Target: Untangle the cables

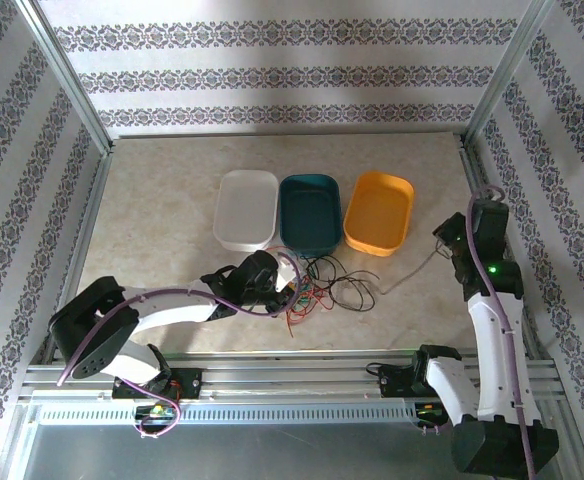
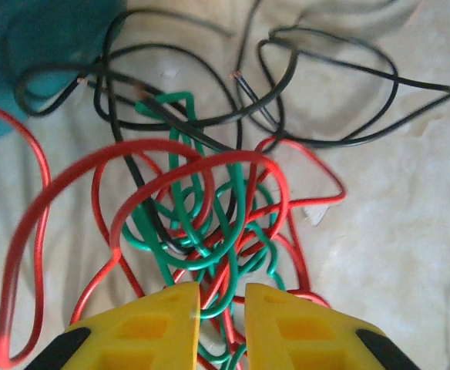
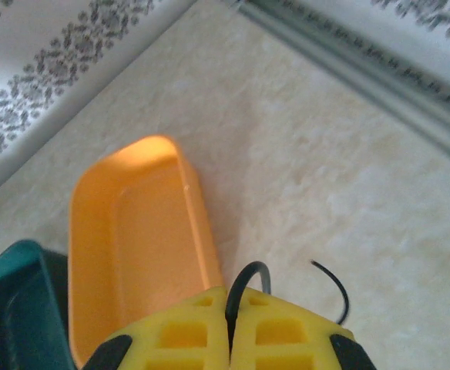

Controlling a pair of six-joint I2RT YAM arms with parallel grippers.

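Left gripper, top view: The left gripper hovered just on the near side of the teal bin, over the left edge of the cables.
Right gripper, top view: The right gripper stood well to the right of the teal bin, beyond the orange bin. A black cable trailed from it toward the heap.
Left wrist view: The jaws stood narrowly parted. Red and green strands ran between them, not visibly pinched.
Right wrist view: The fingers were clamped on the black cable.
Progress: One black strand looked partly drawn out. The rest lay knotted below the teal bin, so most of the work seemed undone.
Writing: No brand or label could be read.
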